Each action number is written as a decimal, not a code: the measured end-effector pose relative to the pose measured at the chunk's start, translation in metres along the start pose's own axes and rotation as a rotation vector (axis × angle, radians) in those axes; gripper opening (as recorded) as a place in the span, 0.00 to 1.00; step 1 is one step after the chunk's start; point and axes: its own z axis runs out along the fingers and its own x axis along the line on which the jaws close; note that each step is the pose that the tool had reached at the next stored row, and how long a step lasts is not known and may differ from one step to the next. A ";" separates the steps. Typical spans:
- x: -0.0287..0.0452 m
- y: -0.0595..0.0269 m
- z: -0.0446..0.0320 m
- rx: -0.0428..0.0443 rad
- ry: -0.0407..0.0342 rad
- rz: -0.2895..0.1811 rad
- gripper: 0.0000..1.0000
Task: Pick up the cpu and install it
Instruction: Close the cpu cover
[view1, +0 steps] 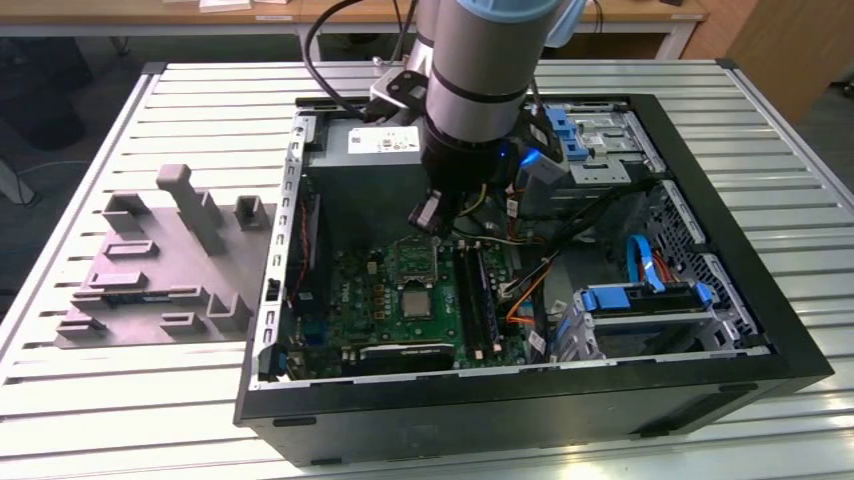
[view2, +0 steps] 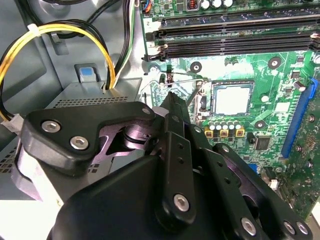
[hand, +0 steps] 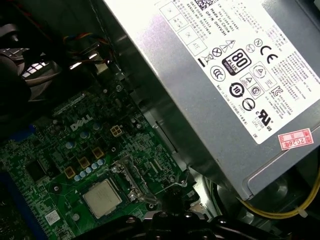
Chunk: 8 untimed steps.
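The gripper hangs inside the open computer case, low over the green circuit board. Its fingers are closed, and they hold nothing. Just beyond their tip, a little to one side, the cpu lies flat in its socket, silver face up; it is square, with no long axis.

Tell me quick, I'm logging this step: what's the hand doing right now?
Hand: closed and empty; it hangs over the motherboard, with the cpu seated in its socket.
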 end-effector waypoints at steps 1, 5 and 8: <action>0.0006 -0.0003 -0.0001 0.0002 0.0005 0.000 0.11; 0.0095 -0.0053 -0.0009 0.0073 0.0111 -0.005 0.11; 0.0099 -0.0056 -0.0010 0.0105 0.0157 -0.005 0.11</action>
